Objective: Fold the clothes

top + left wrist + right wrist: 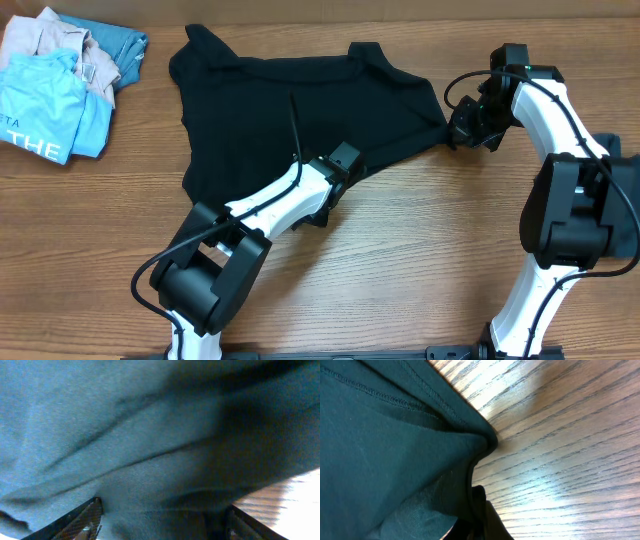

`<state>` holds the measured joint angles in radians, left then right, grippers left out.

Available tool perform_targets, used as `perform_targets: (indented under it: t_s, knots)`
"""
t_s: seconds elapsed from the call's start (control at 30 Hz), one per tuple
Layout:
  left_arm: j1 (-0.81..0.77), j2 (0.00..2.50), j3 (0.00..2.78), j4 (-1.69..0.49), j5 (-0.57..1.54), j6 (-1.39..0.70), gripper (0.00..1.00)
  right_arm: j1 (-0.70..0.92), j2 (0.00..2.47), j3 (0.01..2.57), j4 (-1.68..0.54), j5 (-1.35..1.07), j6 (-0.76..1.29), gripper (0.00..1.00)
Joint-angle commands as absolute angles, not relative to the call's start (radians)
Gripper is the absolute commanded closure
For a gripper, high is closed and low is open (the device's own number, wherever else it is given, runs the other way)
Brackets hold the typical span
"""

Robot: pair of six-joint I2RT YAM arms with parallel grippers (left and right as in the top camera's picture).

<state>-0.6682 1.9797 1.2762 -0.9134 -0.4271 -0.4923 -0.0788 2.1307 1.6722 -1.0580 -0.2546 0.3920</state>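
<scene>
Overhead, you are working on a wood-grain desk (420,260). The black T-shirt (270,110) lies spread over its middle, reaching toward the far edge. Three other garments are heaped at the far left corner: a light-blue lettered shirt (40,115), a beige one (45,40) and a teal one (115,50). The left gripper (335,180) sits on the shirt's near hem. The right gripper (462,128) is at its right sleeve, where the cloth draws to a point.

In the left wrist view, wrinkled fabric fills the frame. The fingers (82,520) stand wide apart at the bottom corners, with cloth between them but nothing pinched that you can see.

In the right wrist view, the stitched sleeve hem (395,400) folds down into the jaws, which are closed tight on that thin edge, and bare desk lies beside it.

Expect the shirt to be light, limp and clingy. It will sag and crease wherever it is unsupported. Take it at hems and corners, pinch only a single edge, and lift both sides evenly so it hangs flat.
</scene>
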Motion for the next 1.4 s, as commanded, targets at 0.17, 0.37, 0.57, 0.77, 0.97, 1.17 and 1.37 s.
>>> perform_targets:
  t_s: [0.17,0.37,0.57,0.77,0.97,1.17,1.37]
  knots:
    - [-0.663,2.006,1.313,-0.991,-0.659,-0.506,0.96,-0.088,2.102,1.704,-1.057,-0.255,0.393,0.96]
    - [-0.509,2.006,1.362,-0.828,-0.697,-0.513,0.96,-0.088,2.102,1.704,-1.068,-0.255,0.393,0.96]
    - [-0.299,2.006,1.362,-0.720,-0.708,-0.467,0.82,-0.088,2.102,1.704,-1.068,-0.255,0.393,0.96]
    - [-0.168,2.006,1.368,-0.726,-0.684,-0.466,0.60,-0.088,2.102,1.704,-1.068,-0.255,0.393,0.96]
    - [-0.178,1.996,1.592,-0.952,-0.605,-0.435,0.33,-0.088,2.102,1.704,-1.066,-0.255,0.393,0.96]
    - [-0.182,1.967,1.757,-1.164,-0.444,-0.474,0.23,-0.088,2.102,1.704,-1.050,-0.254,0.393,0.95]
    - [-0.196,1.948,1.759,-1.272,-0.159,-0.408,0.00,-0.088,2.102,1.704,-1.040,-0.249,0.393,0.95]
